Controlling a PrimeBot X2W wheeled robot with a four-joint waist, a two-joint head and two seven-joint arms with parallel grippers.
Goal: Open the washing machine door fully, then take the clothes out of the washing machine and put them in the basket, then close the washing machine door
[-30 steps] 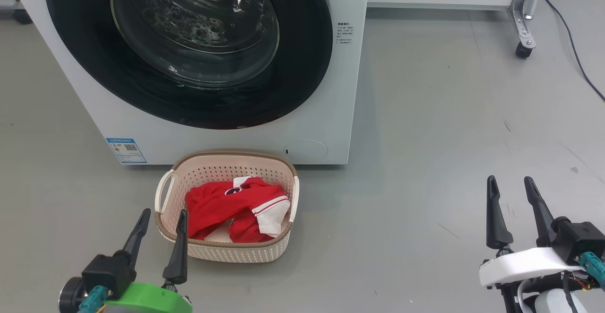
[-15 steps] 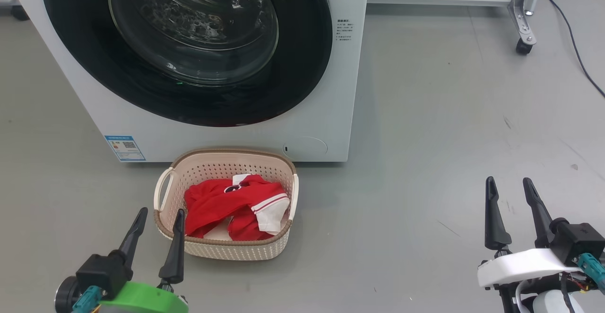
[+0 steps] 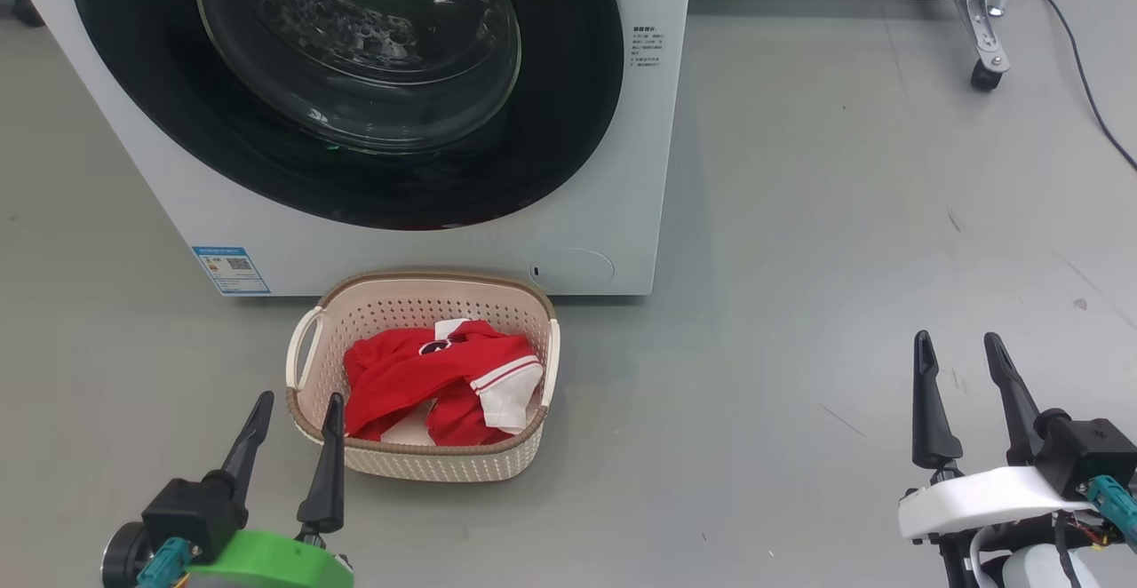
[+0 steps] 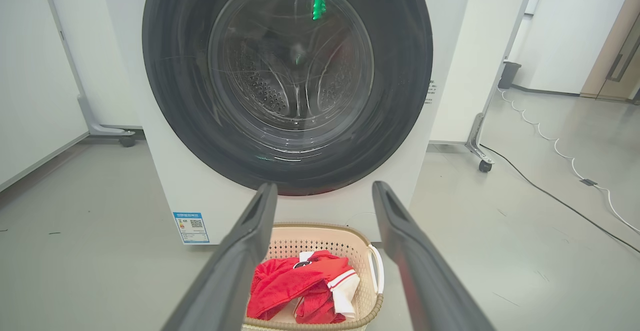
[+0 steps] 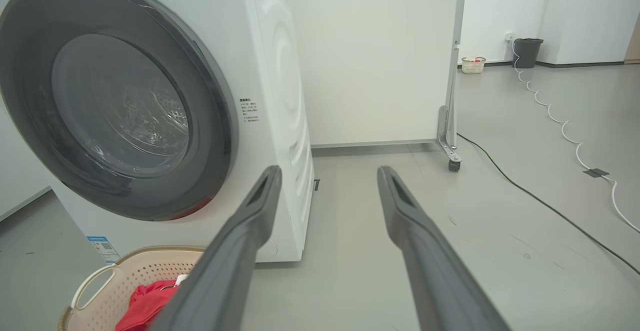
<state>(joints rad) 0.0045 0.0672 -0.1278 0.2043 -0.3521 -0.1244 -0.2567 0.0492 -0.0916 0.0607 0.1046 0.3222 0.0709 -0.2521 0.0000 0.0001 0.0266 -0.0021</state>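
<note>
The washing machine stands white at the upper left, and the washing machine door lies flat against its front, glossy black round a glass bowl. Through the glass I see bare speckled drum. The basket sits on the floor just before the machine, with the clothes, red with white trim, piled inside. My left gripper hovers open at the basket's near left corner, holding nothing. My right gripper stands open over bare floor far to the right. Both wrist views look along empty fingers towards the machine.
A white partition on a metal leg with a caster stands behind the machine on the right. A black cable and a white cable run over the grey floor there. A dark bin stands far back.
The whole head view has shifted, so the machine and basket sit slightly higher and further left: the camera moved. Both grippers stay open and hold their places.
</note>
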